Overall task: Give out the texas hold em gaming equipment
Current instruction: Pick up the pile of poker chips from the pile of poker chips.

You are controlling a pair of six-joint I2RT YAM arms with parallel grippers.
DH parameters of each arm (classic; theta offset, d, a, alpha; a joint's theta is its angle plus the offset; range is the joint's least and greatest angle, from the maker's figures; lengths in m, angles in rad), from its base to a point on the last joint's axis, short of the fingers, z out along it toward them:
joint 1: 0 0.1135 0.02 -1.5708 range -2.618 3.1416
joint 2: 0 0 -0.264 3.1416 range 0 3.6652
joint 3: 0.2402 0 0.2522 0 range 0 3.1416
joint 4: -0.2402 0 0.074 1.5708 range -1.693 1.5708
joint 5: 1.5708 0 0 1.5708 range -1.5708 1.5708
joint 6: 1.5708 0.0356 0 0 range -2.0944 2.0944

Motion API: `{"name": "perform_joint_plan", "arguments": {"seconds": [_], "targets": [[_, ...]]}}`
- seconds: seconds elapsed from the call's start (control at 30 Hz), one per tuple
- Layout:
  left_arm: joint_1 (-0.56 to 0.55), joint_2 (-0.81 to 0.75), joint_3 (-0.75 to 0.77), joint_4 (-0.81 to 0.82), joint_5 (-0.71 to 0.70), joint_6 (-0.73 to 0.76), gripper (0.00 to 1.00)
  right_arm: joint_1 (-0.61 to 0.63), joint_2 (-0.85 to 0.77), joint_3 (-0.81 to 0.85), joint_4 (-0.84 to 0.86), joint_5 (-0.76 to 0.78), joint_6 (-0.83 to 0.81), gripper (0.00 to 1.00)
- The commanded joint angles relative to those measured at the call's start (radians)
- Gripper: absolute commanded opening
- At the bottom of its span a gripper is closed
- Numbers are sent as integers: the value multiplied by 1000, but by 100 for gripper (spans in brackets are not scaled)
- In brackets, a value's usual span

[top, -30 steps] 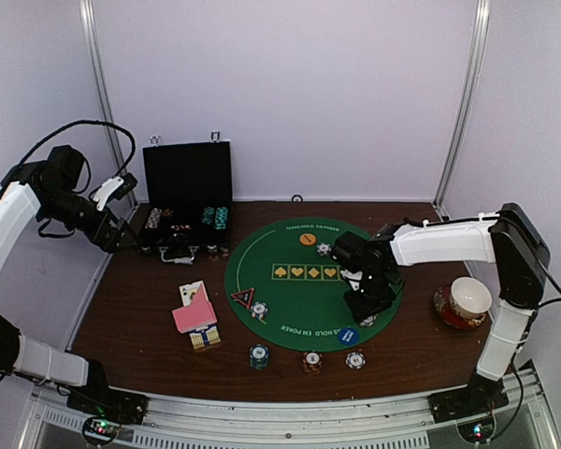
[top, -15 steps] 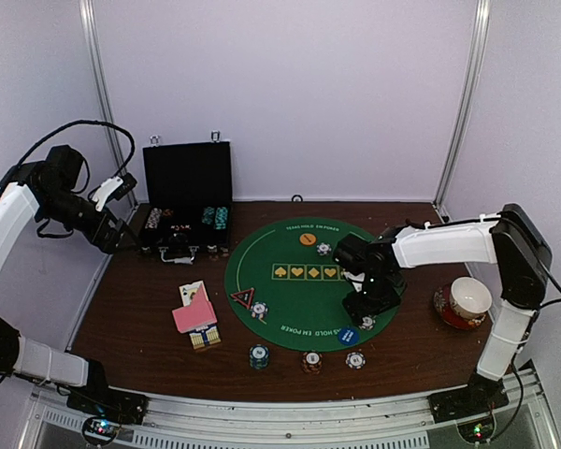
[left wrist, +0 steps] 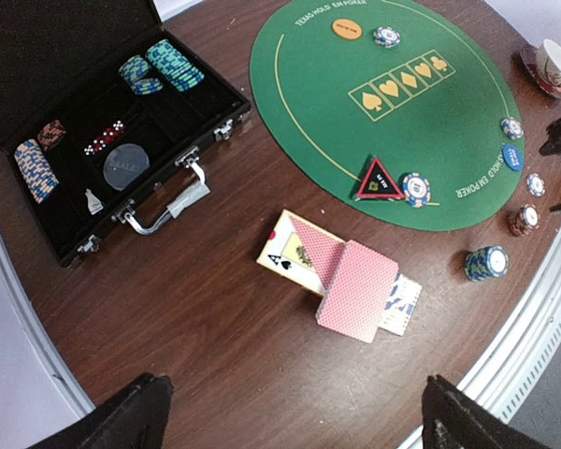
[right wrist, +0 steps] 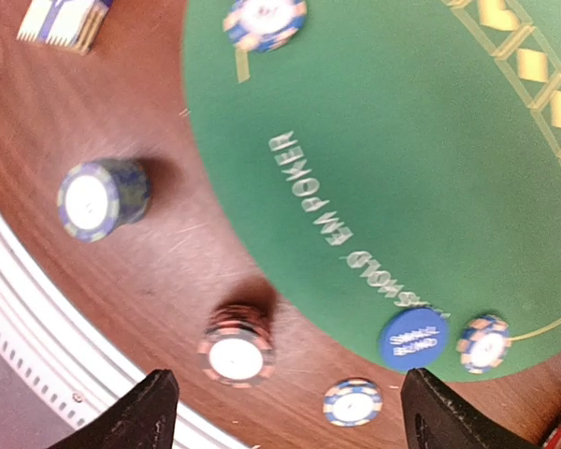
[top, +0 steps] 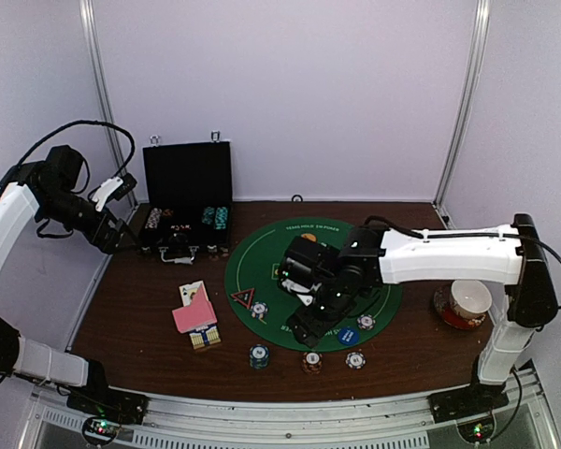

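White right arm [top: 441, 256] stretches across the green mat [top: 260, 269], gripper [top: 304, 333] spread.

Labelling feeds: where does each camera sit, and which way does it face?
Top external: above and behind, looking down at the table; left arm and right arm show.
Left wrist: high at the left, looking down on black case and cards; open left claw below.
Right wrist: low over the green mat rim, facing down; open right claw.
Both wrist views share the blue button.
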Motion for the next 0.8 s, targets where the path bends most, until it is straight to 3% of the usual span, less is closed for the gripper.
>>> {"name": "perform_joint_plan", "arguments": {"seconds": [0.0, 0.77], "targets": [[6, -11, 12, 2, 5, 13, 98, 38, 86, 24, -20, -53, -3, 86], [6, -11, 21, -8, 11, 14, 98, 49, 180, -43, 46, -123, -25, 74]]}}
